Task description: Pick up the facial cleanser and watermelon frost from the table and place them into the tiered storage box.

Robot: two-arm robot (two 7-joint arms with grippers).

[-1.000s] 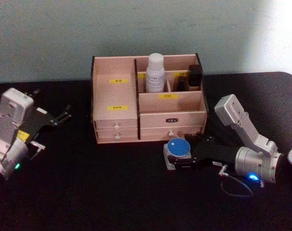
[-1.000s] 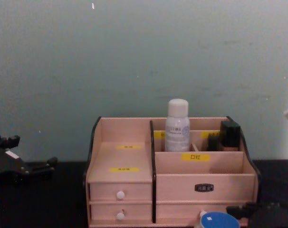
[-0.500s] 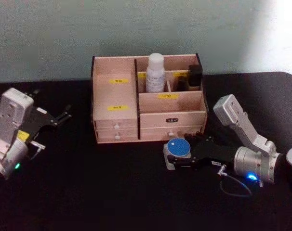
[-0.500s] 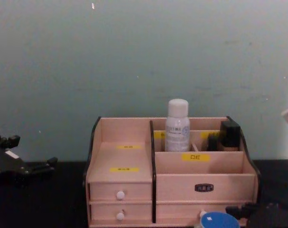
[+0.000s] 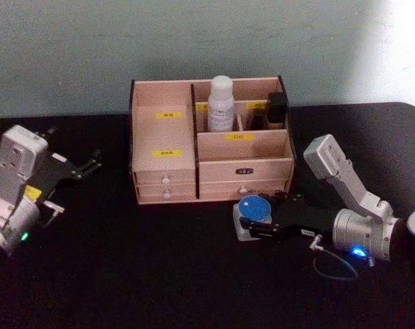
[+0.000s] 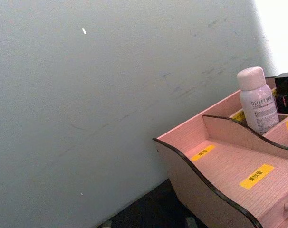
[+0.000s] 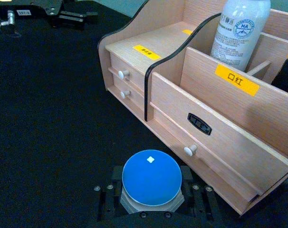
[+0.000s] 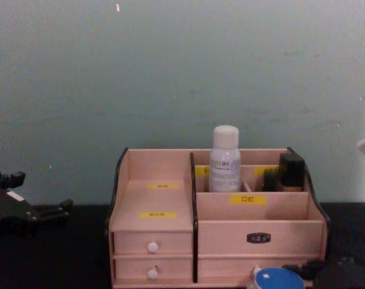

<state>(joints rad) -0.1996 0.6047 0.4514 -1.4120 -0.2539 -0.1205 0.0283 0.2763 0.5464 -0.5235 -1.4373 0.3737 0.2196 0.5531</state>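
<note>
The tiered storage box [image 5: 245, 155] stands at the back of the black worktop [image 5: 159, 274], close to the wall. It has steps, yellow labels and small drawers with white knobs. The facial cleanser [image 5: 220, 103] is already in the box. It stands up straight in a back part, near the middle, and its white cap pokes up over the top edge. A dark thing [image 5: 276, 106] stands in the back part to the right of it. The watermelon frost [image 5: 254, 208] is low down in front of the box, just by the right drawers. I cannot tell if it touches the worktop. Its round blue lid faces up. The right pincer [image 5: 248, 221] comes in from the right side and squeezes the little jar, with one finger on each side of it. The left pincer [image 5: 92, 162] is far off on the left side of the worktop, well apart from the box. Its fingers are spread apart and it holds nothing.
</note>
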